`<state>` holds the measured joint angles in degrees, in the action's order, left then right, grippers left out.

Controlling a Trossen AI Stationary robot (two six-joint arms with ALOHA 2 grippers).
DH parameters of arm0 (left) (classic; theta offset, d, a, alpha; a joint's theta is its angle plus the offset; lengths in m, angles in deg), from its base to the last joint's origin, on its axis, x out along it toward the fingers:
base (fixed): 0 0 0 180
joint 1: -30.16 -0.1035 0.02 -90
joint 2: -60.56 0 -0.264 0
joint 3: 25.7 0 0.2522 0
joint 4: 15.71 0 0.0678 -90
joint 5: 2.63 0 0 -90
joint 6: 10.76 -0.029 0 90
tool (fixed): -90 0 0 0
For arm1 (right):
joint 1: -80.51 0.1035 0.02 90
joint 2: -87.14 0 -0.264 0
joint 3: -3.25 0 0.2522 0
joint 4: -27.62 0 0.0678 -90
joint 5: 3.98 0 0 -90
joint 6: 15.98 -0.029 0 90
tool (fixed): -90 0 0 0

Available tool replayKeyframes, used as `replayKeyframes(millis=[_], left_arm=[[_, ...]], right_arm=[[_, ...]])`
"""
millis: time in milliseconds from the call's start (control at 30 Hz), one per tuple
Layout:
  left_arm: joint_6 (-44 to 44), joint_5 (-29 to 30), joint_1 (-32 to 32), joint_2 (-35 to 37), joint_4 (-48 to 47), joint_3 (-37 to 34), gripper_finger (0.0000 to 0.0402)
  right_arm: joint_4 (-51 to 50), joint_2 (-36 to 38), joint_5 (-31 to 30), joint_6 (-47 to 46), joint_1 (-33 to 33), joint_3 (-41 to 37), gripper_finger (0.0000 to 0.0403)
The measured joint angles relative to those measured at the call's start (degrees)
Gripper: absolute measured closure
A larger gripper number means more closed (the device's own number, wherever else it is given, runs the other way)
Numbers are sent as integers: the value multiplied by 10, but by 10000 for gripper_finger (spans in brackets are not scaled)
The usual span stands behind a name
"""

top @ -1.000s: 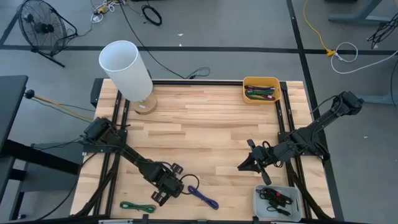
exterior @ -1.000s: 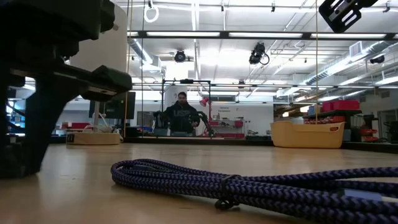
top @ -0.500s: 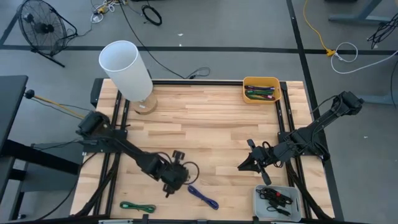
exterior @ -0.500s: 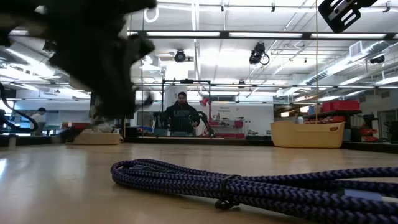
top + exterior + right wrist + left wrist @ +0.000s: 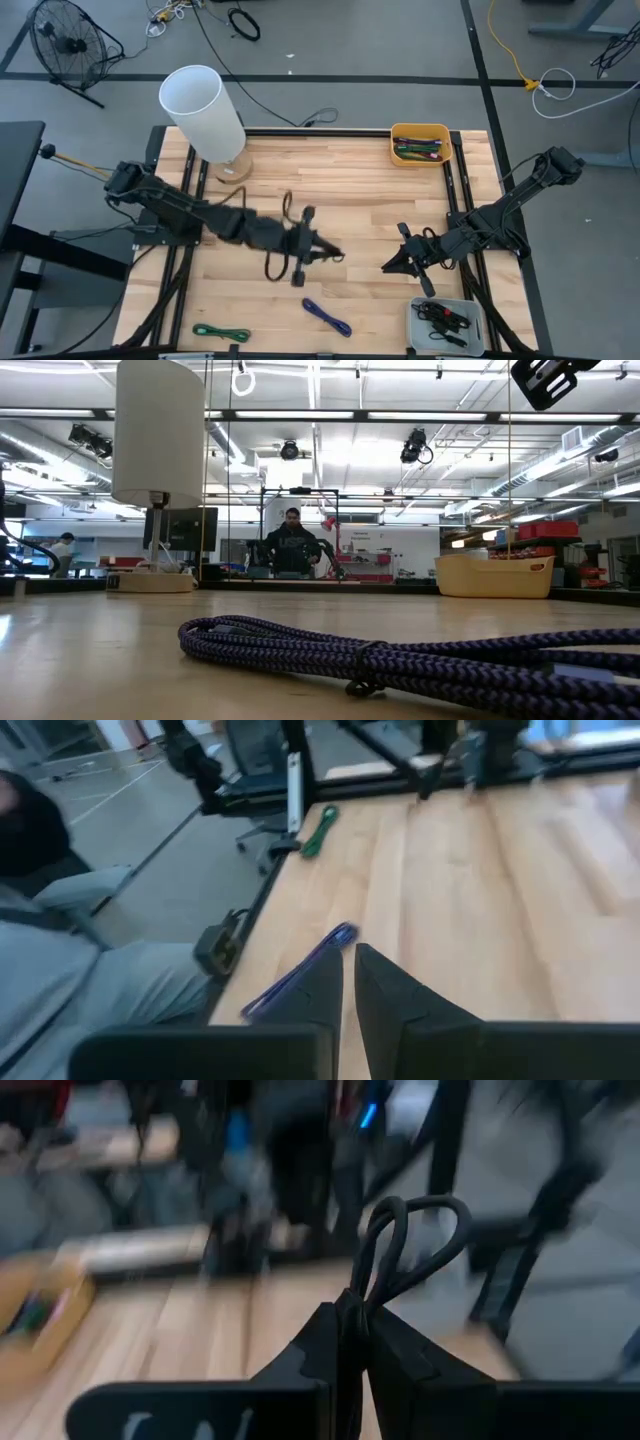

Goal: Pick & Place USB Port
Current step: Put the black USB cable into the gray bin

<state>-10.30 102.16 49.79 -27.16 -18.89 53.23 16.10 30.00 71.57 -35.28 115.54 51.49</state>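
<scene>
Holding: left gripper (image 5: 322,250) — fingers pinched tight on a black cable (image 5: 285,243), seen over the middle of the table (image 5: 350,190)
Cable shape: a thin, smooth black cord; two loops stand up out of the pressed-together fingertips in the left wrist view, only a small loop shows at the fingertips in the high view
Right gripper: right gripper (image 5: 390,266) — narrow, fingers almost together and nothing between them, hanging above the wood to the right of the left gripper
Purple cable: purple cable (image 5: 327,317) lies flat on the table, near the front edge, below and apart from the left gripper; braided weave, coiled into a long bundle (image 5: 400,660)
Green cable: green cable (image 5: 221,332), a thin bundle, farther left along the same edge
Grey bin: grey bin (image 5: 418,310) with dark cables inside, just beside the right gripper toward the front corner
Yellow bin: yellow bin (image 5: 398,155) at the far edge, coloured cables in it
Lamp: white cylinder lamp (image 5: 203,110) on a round wooden base, far left corner
Table surface: pale wooden planks, matte
Writing: none readable
</scene>
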Motion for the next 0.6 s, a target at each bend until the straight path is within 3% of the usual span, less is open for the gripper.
replayKeyframes(millis=[167,367,600], left_arm=[[11,-127,-71,-4,126,2,367],[64,-178,-123,-42,140,-2,367],[65,-211,-126,-100,213,-1,367]], right_arm=[[14,0,-44,19,0,0,369],[26,0,-55,36,0,0,369],[57,0,-136,68,-1,0,369]])
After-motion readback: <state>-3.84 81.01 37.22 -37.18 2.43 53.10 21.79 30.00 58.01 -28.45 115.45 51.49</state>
